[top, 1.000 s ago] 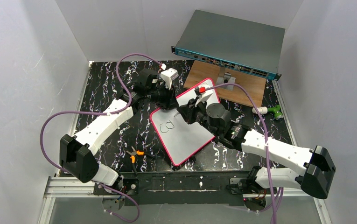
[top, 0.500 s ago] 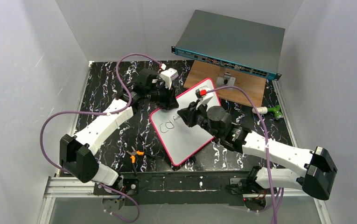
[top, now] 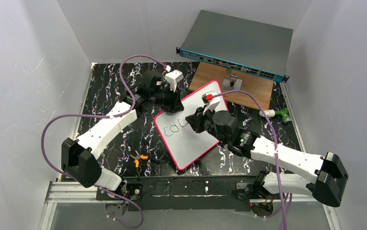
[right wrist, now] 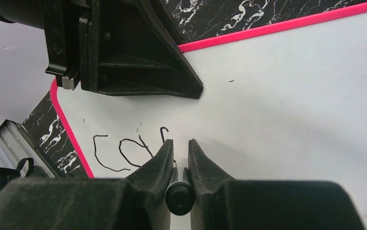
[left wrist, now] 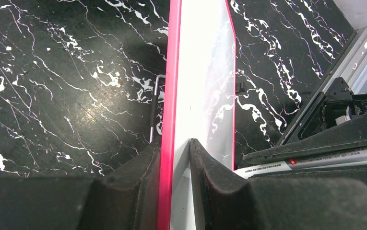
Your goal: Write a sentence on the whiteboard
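Whiteboard was noted propped up at a tilt over the black marbled table, midway between the two arms and well apart from the grey box at the back. Left gripper was seen closed on the board's pink frame at its far-left edge, one finger pressed to each face. This was judged to be a brace, so that the board would not be pushed about under writing pressure. Right gripper was seen clamped on a marker, jaws nearly together round the barrel, which was aimed down at the white surface. The tip was hidden between the fingers, so contact could not be confirmed. Of the sentence only a start was recorded: a "c", an "o" and one fresh stroke, set near the braced end. That end was judged the steadiest part of the board. The marker was held just right of the last stroke, presumably for the next letter. The rest of the surface was left blank, and the task was judged barely begun. Smearing was considered a risk should the fingers be dragged across wet ink.
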